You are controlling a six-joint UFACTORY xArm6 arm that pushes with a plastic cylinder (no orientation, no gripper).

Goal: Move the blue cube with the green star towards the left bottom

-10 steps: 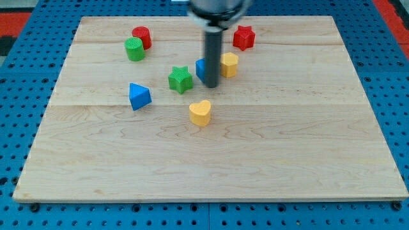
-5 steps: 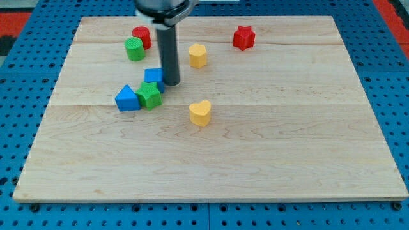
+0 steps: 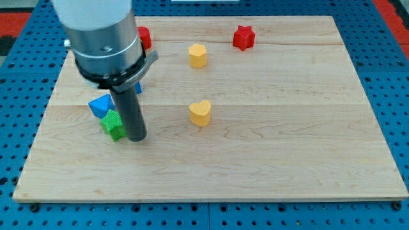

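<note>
Now | my tip touches green star (view's right side) | blue cube mostly hidden | no jaws in view

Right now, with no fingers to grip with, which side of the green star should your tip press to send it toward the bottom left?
Probably its upper-right side, coming from the view's top right. My tip is close against the green star on its right, slightly low. A push from here would likely send it left rather than down, so I'd step up first.

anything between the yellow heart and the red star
Only bare board in the camera view: nothing sits between the yellow heart and the red star. The other yellow block lies off that line, toward the view's left.
</note>
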